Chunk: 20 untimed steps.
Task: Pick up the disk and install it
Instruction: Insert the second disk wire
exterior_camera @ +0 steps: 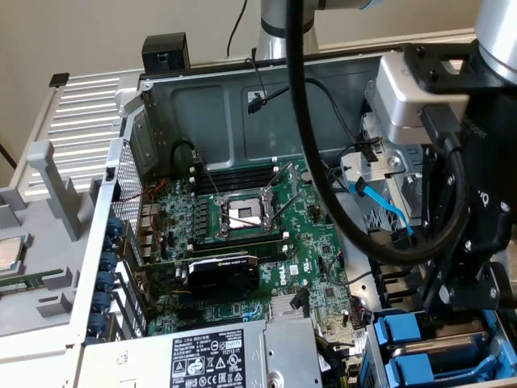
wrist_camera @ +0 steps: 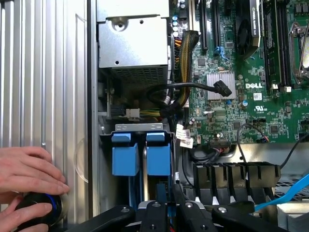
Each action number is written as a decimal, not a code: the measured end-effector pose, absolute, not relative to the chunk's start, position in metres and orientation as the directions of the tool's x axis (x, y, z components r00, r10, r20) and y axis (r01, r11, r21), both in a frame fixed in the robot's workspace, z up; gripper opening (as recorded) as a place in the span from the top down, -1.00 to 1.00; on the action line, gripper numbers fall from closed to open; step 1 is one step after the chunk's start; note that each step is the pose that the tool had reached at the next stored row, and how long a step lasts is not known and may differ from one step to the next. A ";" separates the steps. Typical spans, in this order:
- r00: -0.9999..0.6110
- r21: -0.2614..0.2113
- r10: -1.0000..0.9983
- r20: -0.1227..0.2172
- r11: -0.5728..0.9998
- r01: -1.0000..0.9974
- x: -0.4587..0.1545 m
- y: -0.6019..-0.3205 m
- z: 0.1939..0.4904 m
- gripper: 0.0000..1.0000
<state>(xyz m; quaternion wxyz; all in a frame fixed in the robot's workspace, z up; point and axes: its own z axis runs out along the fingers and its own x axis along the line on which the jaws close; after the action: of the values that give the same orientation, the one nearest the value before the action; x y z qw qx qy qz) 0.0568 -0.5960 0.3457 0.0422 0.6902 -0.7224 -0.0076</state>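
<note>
The disk (wrist_camera: 158,154) stands in the drive bay with its bright blue carrier end showing, beside a second blue-fronted carrier (wrist_camera: 124,154). My gripper (wrist_camera: 166,199) is right over the disk's near end. Its black fingers (wrist_camera: 155,212) are drawn close together with a strip of the blue carrier between them. In the exterior view the disk (exterior_camera: 400,333) sits at the lower right of the open computer case, just under the black gripper (exterior_camera: 440,311). The other carrier (exterior_camera: 424,372) lies in front of it.
The green motherboard (exterior_camera: 242,242) with its processor socket and a black card fills the case floor. A power supply (wrist_camera: 133,48) stands beside the bay. Black cables (wrist_camera: 183,89) and a blue cable (exterior_camera: 388,212) run near the bay. A person's hand (wrist_camera: 29,174) rests on a round black knob on the ribbed panel.
</note>
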 end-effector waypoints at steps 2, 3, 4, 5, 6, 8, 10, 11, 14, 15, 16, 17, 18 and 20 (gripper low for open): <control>-0.044 0.069 -0.998 0.050 0.047 -0.996 0.057 -0.596 0.346 0.67; -0.044 0.069 -0.998 0.050 0.047 -0.996 0.057 -0.596 0.346 0.67; -0.044 0.069 -0.998 0.050 0.047 -0.996 0.057 -0.596 0.345 0.67; -0.044 0.069 -0.998 0.050 0.047 -0.996 0.057 -0.596 0.345 0.67; -0.044 0.069 -0.998 0.050 0.047 -0.996 0.057 -0.596 0.345 0.67; -0.044 0.069 -0.998 0.050 0.047 -0.996 0.057 -0.596 0.345 0.67; -0.044 0.069 -0.998 0.049 0.047 -0.996 0.057 -0.596 0.344 0.67; -0.044 0.069 -0.998 0.049 0.047 -0.996 0.057 -0.596 0.344 0.67; -0.044 0.069 -0.998 0.049 0.047 -0.996 0.057 -0.596 0.345 0.67; -0.044 0.069 -0.998 0.049 0.047 -0.996 0.057 -0.596 0.345 0.67; -0.044 0.069 -0.998 0.049 0.047 -0.996 0.057 -0.596 0.345 0.67; -0.044 0.069 -0.998 0.049 0.047 -0.996 0.057 -0.596 0.345 0.67; -0.044 0.069 -0.998 0.049 0.047 -0.996 0.057 -0.596 0.345 0.67; -0.044 0.069 -0.998 0.050 0.047 -0.996 0.057 -0.597 0.345 0.67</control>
<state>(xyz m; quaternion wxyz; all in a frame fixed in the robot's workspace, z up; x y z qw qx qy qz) 0.0570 -0.5966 0.3455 0.0419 0.6902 -0.7223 -0.0079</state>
